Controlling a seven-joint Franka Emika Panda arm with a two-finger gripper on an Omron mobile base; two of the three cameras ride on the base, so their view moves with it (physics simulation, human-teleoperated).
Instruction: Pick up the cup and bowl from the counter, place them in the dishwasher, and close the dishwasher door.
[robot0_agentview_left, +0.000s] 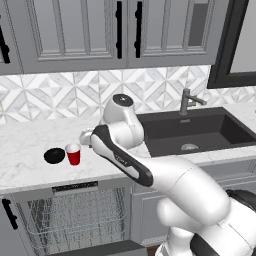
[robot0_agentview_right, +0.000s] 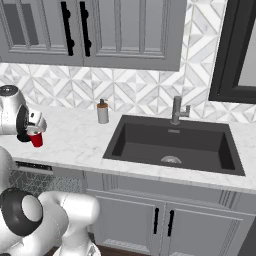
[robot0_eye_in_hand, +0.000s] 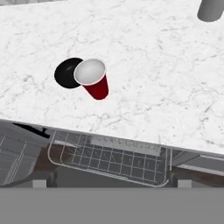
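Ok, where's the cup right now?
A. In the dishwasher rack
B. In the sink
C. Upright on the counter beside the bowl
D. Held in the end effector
C: the cup stands upright on the counter, next to the bowl, above the open dishwasher.

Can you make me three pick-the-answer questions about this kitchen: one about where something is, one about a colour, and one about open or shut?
1. Where is the bowl?
A. in the sink
B. on the counter beside the cup
C. in the rack

2. What colour is the cup's outside?
A. red
B. blue
C. green

3. How is the dishwasher?
A. shut
B. open, rack showing
C. missing

Answers:
1 B, it sits next to the cup on the marble.
2 A, red with a white rim.
3 B, the grey wire rack is visible under the counter.
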